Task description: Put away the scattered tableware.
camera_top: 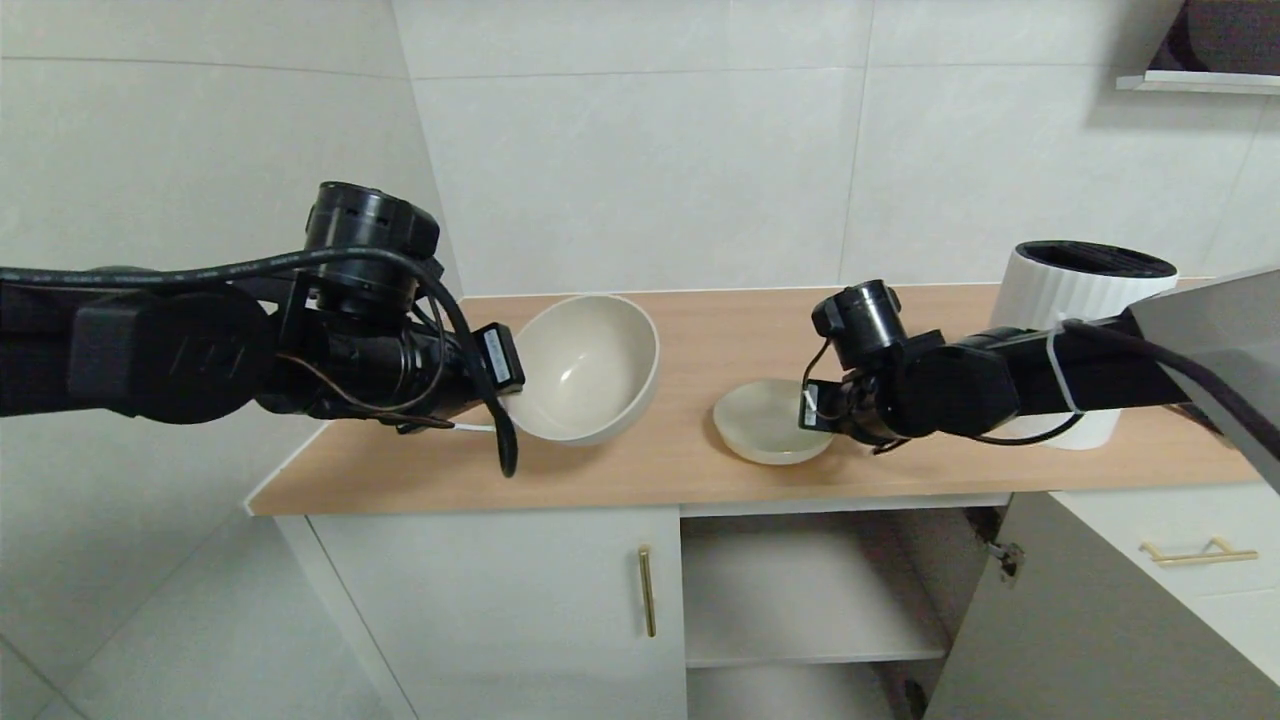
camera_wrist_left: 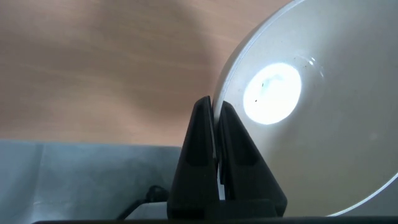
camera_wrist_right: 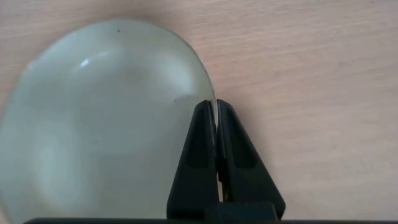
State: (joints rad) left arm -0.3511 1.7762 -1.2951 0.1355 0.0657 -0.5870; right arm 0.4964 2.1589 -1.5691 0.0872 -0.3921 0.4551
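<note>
- Left tool (camera_wrist_left: 216, 107) clamped on bowl (camera_top: 585, 365) rim; bowl tilted at bench (camera_top: 700, 330) left.
- Right tool (camera_wrist_right: 216, 107) clamped on plate (camera_top: 765, 420) rim, mid-bench.
- Risk: thin rim grips may slip, dropping either piece.

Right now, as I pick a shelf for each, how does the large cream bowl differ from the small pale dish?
The large cream bowl is deep and wide; the small pale dish is shallow and a little narrower. The bowl is tipped, opening towards the robot; the dish lies flat on the wooden counter. Both are plain, round, and clamped at the rim: bowl by the left gripper, dish by the right gripper.
</note>
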